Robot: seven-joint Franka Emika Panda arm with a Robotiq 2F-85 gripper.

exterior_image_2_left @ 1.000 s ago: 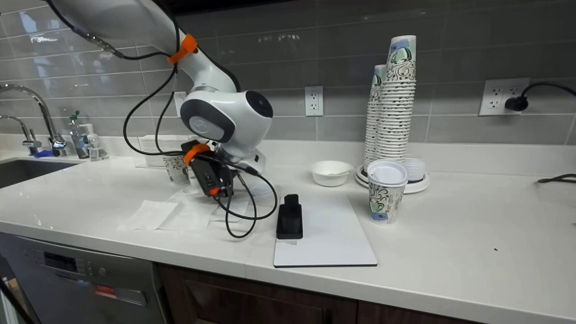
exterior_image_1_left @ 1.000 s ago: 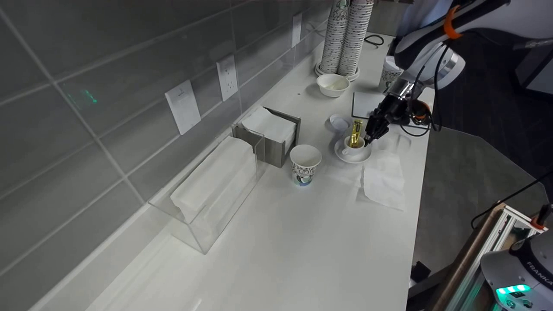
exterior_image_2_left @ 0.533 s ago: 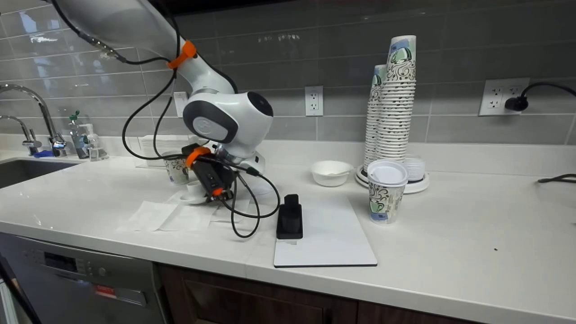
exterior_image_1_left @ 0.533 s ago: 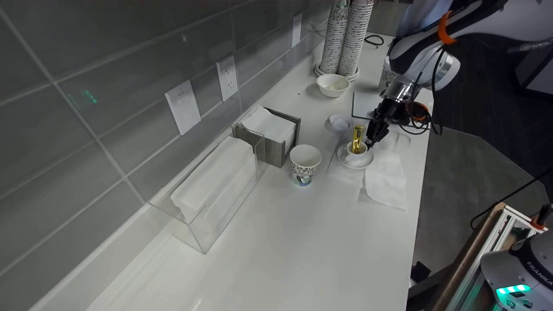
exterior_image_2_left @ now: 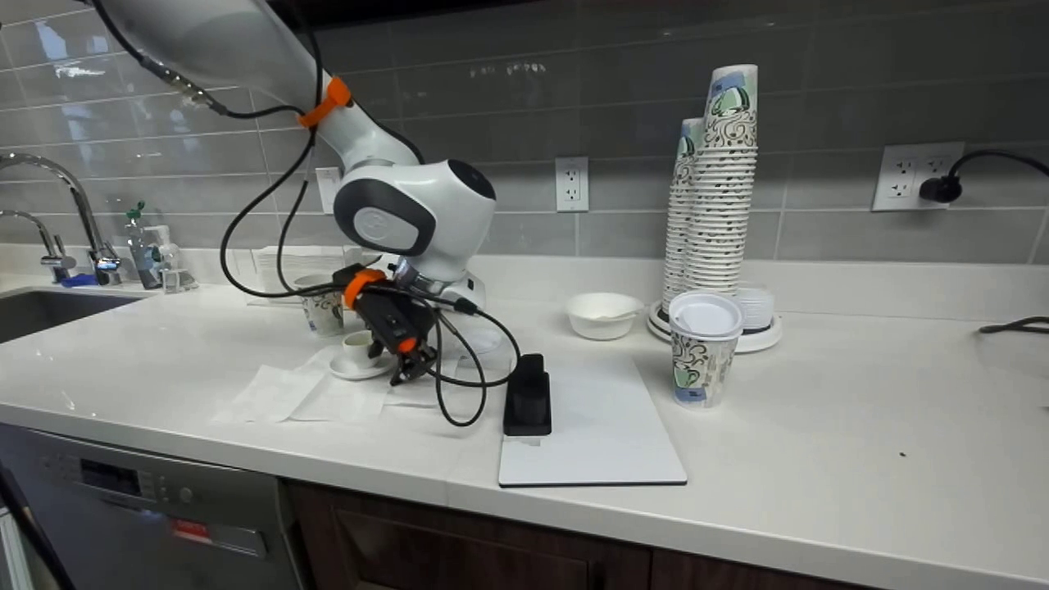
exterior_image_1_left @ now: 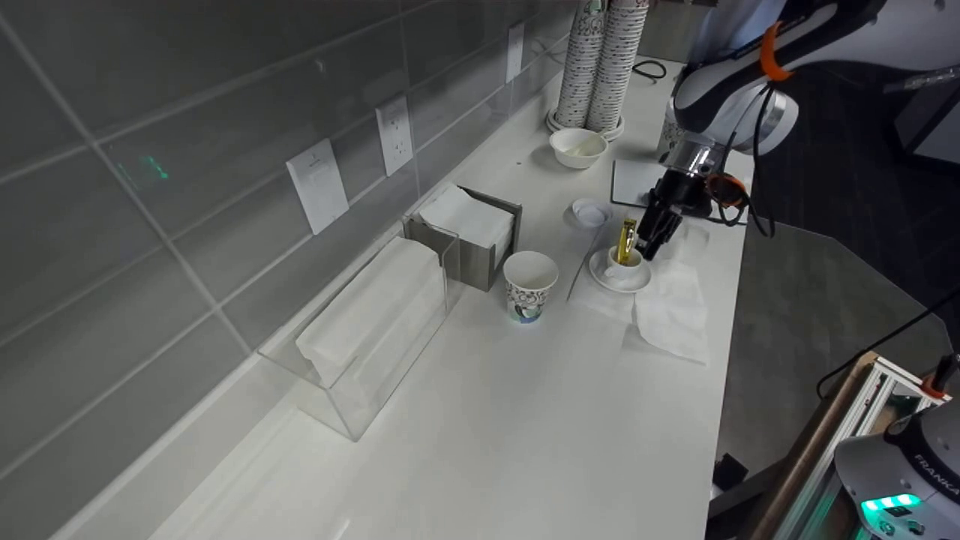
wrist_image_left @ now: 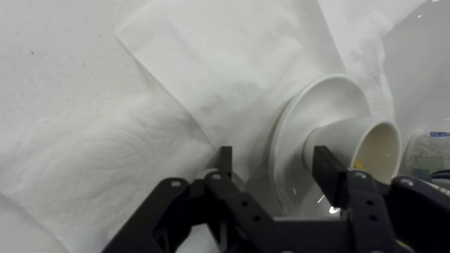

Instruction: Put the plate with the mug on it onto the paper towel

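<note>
Tool (wrist_image_left: 273,158) shifted, ppr cup (exterior_image_1_left: 528,291) nr plate (exterior_image_1_left: 630,285)

We look down along the bench (exterior_image_1_left: 517,420) in an exterior view, across it to the wall (exterior_image_2_left: 606,131) in an exterior view; both share the plate (wrist_image_left: 291,140), close in the wrist view.

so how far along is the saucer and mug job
Done: the saucer, white mug upright on it, appears to rest at least partly on the paper towel. In hand: nothing gripped; the gripper stands open beside the saucer's rim. Left: probably just backing the gripper away.
</note>
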